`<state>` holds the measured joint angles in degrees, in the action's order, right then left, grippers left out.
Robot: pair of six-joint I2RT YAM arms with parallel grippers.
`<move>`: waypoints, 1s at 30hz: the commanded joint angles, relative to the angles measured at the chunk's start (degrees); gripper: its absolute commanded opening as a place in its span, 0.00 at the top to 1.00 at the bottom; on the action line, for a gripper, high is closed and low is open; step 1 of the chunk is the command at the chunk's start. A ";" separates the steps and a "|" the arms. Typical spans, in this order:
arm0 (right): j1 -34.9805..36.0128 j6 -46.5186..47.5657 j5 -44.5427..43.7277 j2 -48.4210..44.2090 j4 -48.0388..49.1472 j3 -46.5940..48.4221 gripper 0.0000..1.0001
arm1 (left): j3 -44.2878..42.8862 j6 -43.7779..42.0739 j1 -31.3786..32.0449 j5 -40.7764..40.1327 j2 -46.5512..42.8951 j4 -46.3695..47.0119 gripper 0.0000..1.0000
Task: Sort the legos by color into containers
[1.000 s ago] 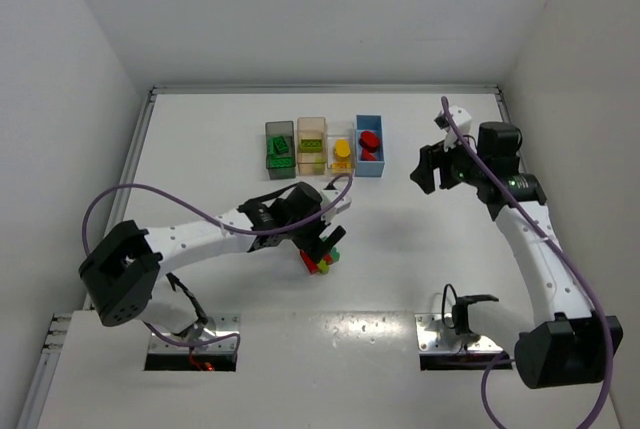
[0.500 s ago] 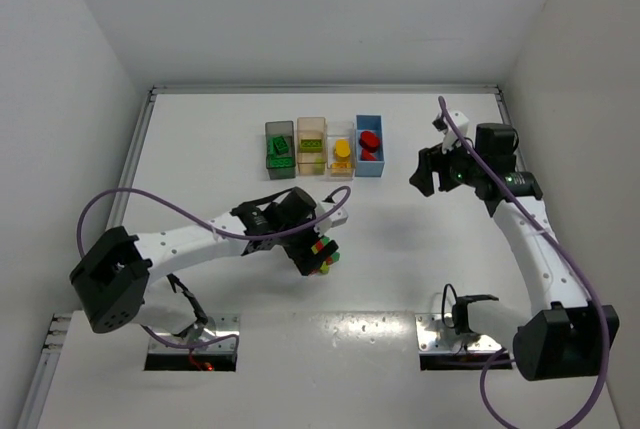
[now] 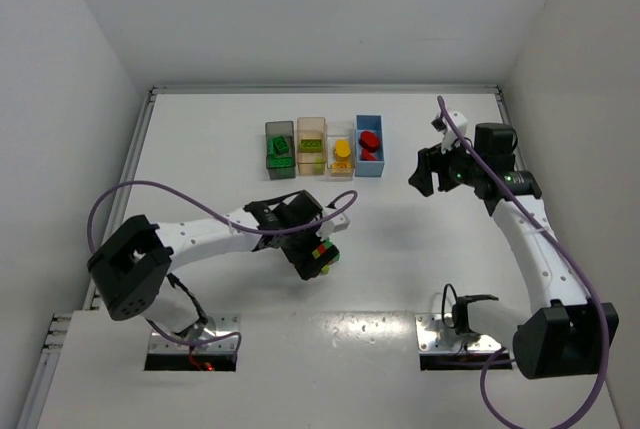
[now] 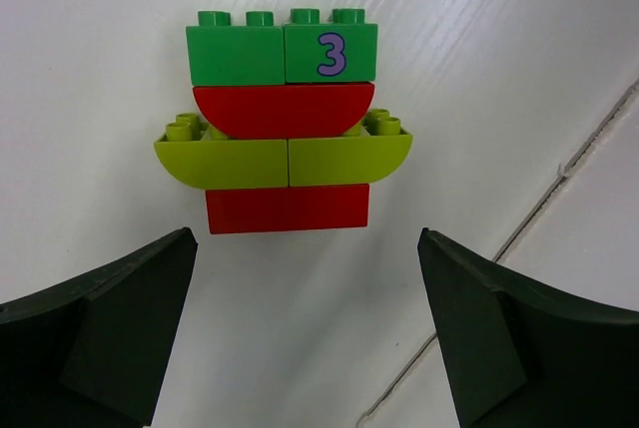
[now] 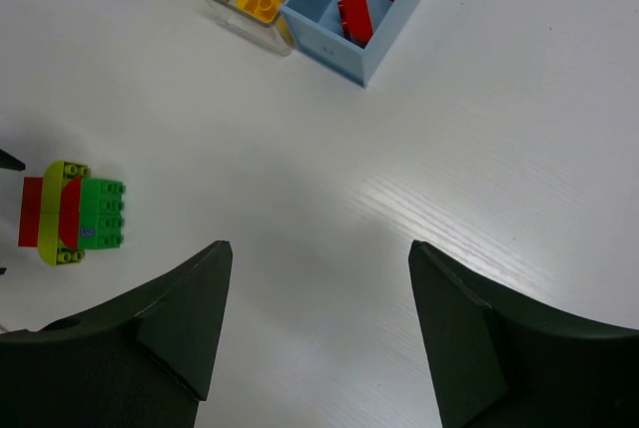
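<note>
A stuck-together lego stack (image 3: 324, 255) lies on the white table. In the left wrist view (image 4: 285, 124) it shows two dark green bricks, one marked 3, then a red curved brick, lime green bricks and a red brick. My left gripper (image 3: 311, 248) is open and empty, with its jaws (image 4: 305, 348) spread just short of the stack's red end. My right gripper (image 3: 425, 170) is open and empty to the right of the bins; its view (image 5: 319, 338) shows bare table between the jaws, with the stack (image 5: 68, 212) far left.
Four bins stand in a row at the back: dark grey (image 3: 280, 150) with green legos, tan (image 3: 311, 144) with lime green ones, clear (image 3: 341, 149) with yellow, blue (image 3: 370, 145) with red. The blue bin (image 5: 344, 34) also shows in the right wrist view.
My left gripper has come down a little at the lego stack, which is still partly hidden under it in the top view. The right arm has barely moved.
</note>
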<state>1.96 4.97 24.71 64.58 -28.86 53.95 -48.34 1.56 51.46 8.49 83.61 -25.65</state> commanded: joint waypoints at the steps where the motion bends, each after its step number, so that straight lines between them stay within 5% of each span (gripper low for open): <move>1: -0.29 0.56 1.31 0.11 1.79 1.59 0.28 | -2.55 1.34 0.83 -1.11 1.81 -0.45 0.00; 12: -0.29 0.56 0.78 1.17 1.79 1.59 0.28 | -4.84 2.48 0.83 -2.69 7.44 -0.45 0.07; 19: -1.34 0.56 1.30 1.17 1.79 1.07 0.28 | -5.36 1.87 0.83 -0.59 9.02 0.07 0.28; 24: -1.34 0.56 1.31 1.69 1.79 1.07 0.28 | -5.36 1.34 0.83 0.21 9.02 2.53 0.29; 30: -1.34 0.56 4.97 2.83 1.79 2.12 0.28 | -4.32 0.63 1.36 0.21 5.61 6.13 0.48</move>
<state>0.86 4.97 25.85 66.43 -28.82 53.98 -52.01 3.11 51.94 7.64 92.36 -23.24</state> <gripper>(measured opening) 0.721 0.697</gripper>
